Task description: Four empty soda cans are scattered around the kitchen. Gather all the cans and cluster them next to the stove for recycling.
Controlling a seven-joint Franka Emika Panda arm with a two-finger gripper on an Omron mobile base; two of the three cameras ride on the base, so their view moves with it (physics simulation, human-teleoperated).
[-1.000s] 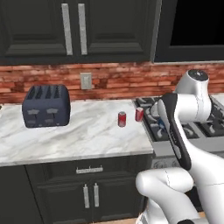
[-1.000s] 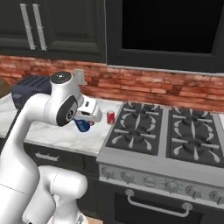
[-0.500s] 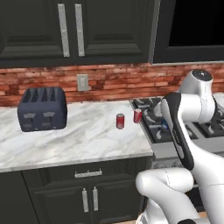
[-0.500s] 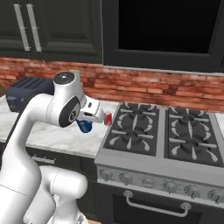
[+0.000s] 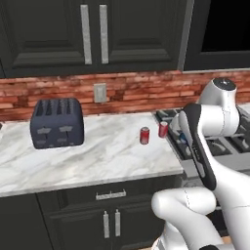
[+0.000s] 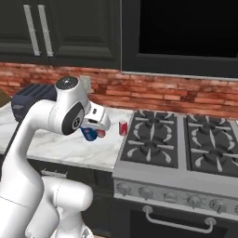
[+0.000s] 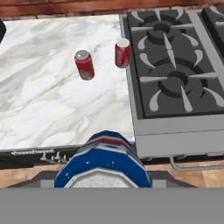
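My gripper (image 6: 92, 131) is shut on a blue soda can (image 7: 105, 159) with a red-white label and holds it in the air above the counter's front edge, just left of the stove (image 7: 175, 74). In the right base view the blue can (image 6: 88, 135) shows under the hand. Two red cans stand on the marble counter (image 7: 43, 100). One red can (image 7: 123, 53) is right beside the stove's left edge. The other red can (image 7: 84, 64) stands a little further left. The second blue can is out of view.
A dark blue-grey toaster (image 5: 56, 122) sits at the left of the counter against the brick wall. Dark cabinets (image 5: 93, 34) hang above it. A wall outlet (image 5: 100, 93) is set in the brick. A dark panel (image 6: 186, 32) hangs over the stove.
The whole picture has shifted, so the base has driven away from the stove. The toaster and red cans sit further right in the left base view. The blue can stays in my gripper.
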